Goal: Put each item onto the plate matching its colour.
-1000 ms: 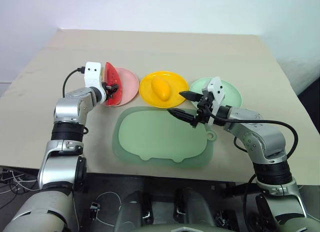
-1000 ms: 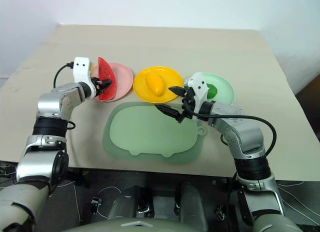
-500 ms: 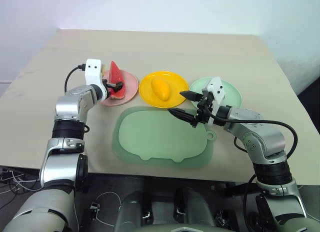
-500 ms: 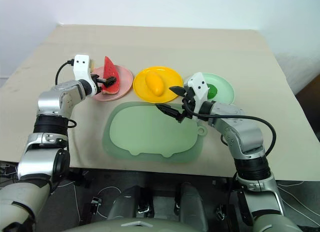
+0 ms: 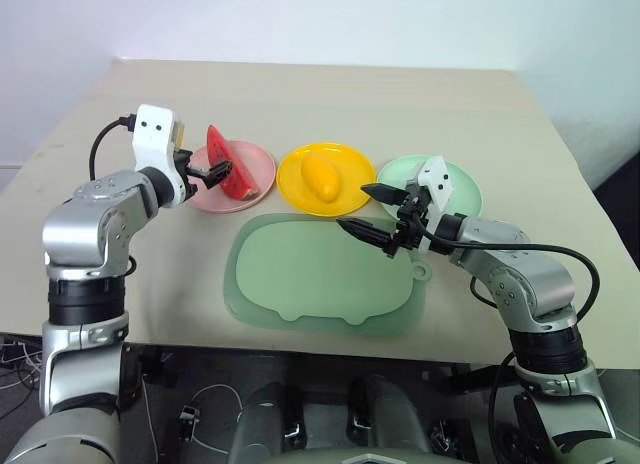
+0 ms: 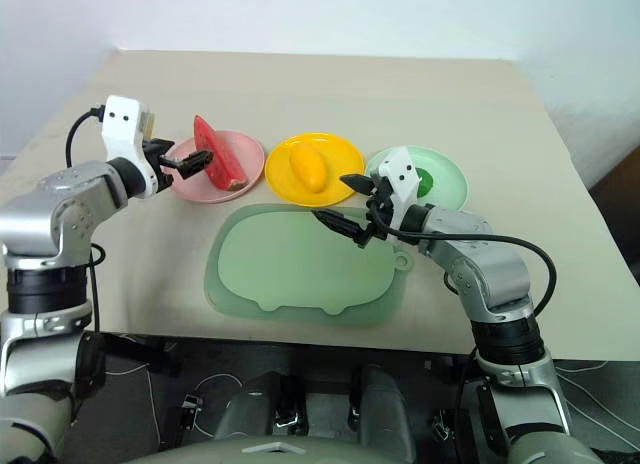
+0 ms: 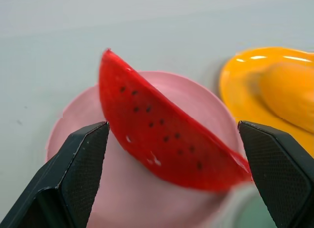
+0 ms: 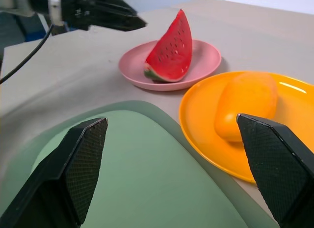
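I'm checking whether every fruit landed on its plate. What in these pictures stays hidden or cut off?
- Lime: partly hidden behind the right gripper in the eye views, so its seat on the green plate is unclear.
- Mango: cut off by the left wrist view's edge.
- Watermelon: rind faces away in the left wrist view.

You had a large pale green mat [image 5: 325,272], tab on its right edge, lying flat on the beige table [image 5: 330,99], near the front edge.

Red black-seeded watermelon wedge [image 8: 169,53], pink plate [image 8: 201,53], apparently green rind
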{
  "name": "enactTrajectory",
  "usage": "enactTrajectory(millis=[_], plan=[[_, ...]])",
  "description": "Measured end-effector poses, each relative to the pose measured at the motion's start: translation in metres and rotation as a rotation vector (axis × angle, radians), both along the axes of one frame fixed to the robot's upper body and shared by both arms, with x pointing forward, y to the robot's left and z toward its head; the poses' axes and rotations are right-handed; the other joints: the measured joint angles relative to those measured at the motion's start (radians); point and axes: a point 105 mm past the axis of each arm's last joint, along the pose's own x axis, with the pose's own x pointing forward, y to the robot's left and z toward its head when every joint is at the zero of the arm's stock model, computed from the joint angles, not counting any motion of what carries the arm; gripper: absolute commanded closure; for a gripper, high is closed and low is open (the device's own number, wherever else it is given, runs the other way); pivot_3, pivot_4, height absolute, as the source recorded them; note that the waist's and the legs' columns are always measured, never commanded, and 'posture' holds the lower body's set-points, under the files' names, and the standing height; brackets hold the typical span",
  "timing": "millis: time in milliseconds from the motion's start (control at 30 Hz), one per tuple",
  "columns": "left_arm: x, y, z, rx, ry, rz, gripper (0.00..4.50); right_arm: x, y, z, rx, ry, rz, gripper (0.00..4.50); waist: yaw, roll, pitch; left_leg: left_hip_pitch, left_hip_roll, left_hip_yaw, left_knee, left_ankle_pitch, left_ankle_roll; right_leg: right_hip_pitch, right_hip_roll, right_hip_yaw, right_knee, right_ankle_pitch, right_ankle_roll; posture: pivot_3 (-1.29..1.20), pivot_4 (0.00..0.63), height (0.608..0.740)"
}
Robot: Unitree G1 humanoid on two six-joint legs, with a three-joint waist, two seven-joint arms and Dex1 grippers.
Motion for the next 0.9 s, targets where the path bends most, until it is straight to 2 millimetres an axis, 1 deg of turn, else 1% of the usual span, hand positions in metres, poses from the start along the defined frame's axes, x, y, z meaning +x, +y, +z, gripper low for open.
enactTrajectory(millis=[67, 100, 200, 267, 367, 467, 533, 633, 767, 833, 900], plan=[[-0.015, -0.004, -0.009, -0.023, 0.011, -0.077, 0.08, -0.001, -0.001, 0.001, 0.013, 0.000, 0.001, 0.00, 0.003, 0.000, 0.000, 0.000, 0.000, 0.000, 0.000, -0.001, -0.002, 0.000, 0.000, 0.000, 0.000, 0.000, 0.000, 0.00, 0.150, 0.696], [-0.022, -0.008, -0.010, -0.042, 0.000, -0.125, 0.08, -0.002, -0.002, 0.002, 0.020, -0.002, 0.000, 0.00, 0.003, 0.000, 0.000, 0.000, 0.000, 0.000, 0.000, -0.001, -0.003, 0.000, 0.000, 0.000, 0.000, 0.000, 0.000, 0.00, 0.150, 0.696], [-0.044, -0.018, -0.007, -0.073, -0.068, -0.260, 0.08, -0.005, -0.004, 0.003, 0.034, -0.004, 0.000, 0.00, 0.004, 0.000, 0.000, 0.000, 0.000, 0.000, 0.000, -0.002, -0.003, 0.000, 0.000, 0.000, -0.001, 0.000, 0.000, 0.00, 0.150, 0.696], [-0.051, -0.017, -0.009, -0.063, -0.098, -0.290, 0.08, -0.007, -0.005, 0.003, 0.036, -0.005, 0.003, 0.00, 0.003, 0.000, 0.000, 0.000, 0.000, -0.001, 0.000, -0.002, -0.003, 0.000, 0.000, 0.000, -0.001, 0.000, 0.000, 0.00, 0.150, 0.696], [-0.057, -0.007, -0.022, -0.013, -0.103, -0.281, 0.08, -0.009, -0.008, 0.005, 0.046, -0.008, -0.001, 0.00, 0.003, 0.000, 0.000, 0.000, 0.000, 0.000, 0.000, -0.002, -0.003, 0.000, -0.001, 0.000, -0.001, 0.000, -0.001, 0.00, 0.150, 0.696], [-0.059, -0.006, -0.031, -0.046, -0.129, -0.281, 0.08, -0.010, -0.013, 0.005, 0.065, -0.006, -0.015, 0.00, 0.007, 0.000, 0.000, 0.000, 0.000, -0.001, 0.000, -0.002, -0.003, 0.000, -0.001, 0.000, -0.002, 0.000, -0.001, 0.00, 0.150, 0.696], [-0.062, -0.003, -0.035, -0.037, -0.147, -0.300, 0.08, -0.013, -0.015, 0.005, 0.062, -0.010, -0.017, 0.00, 0.005, 0.000, 0.000, -0.001, 0.000, -0.001, 0.000, -0.002, -0.003, 0.000, -0.001, 0.000, -0.003, -0.001, -0.003, 0.00, 0.150, 0.696], [-0.066, -0.001, -0.042, -0.049, -0.165, -0.321, 0.08, -0.015, -0.024, -0.003, 0.041, 0.012, -0.041, 0.00, 0.007, 0.000, 0.000, -0.001, 0.000, -0.001, 0.000, -0.002, -0.002, 0.000, -0.001, 0.000, -0.003, -0.002, -0.003, 0.00, 0.150, 0.696], [-0.064, 0.001, -0.042, -0.068, -0.225, -0.321, 0.08, -0.020, -0.033, -0.018, 0.015, 0.044, -0.052, 0.00, 0.006, 0.000, 0.000, -0.001, 0.000, -0.001, 0.000, -0.002, -0.002, 0.001, -0.001, 0.000, -0.004, -0.002, -0.003, 0.00, 0.150, 0.696], [-0.065, 0.001, -0.042, -0.070, -0.236, -0.331, 0.08, -0.021, -0.036, -0.018, 0.022, 0.040, -0.060, 0.00, 0.003, 0.000, 0.000, -0.001, 0.000, -0.001, 0.000, -0.002, -0.002, 0.000, -0.001, 0.000, -0.004, -0.002, -0.003, 0.00, 0.150, 0.696], [-0.067, 0.002, -0.045, -0.074, -0.231, -0.340, 0.08, -0.022, -0.039, -0.014, 0.030, 0.020, -0.071, 0.00, 0.002, 0.000, 0.000, 0.000, 0.000, -0.001, -0.001, -0.003, -0.001, 0.000, 0.000, 0.000, -0.004, -0.002, -0.003, 0.00, 0.150, 0.696]])
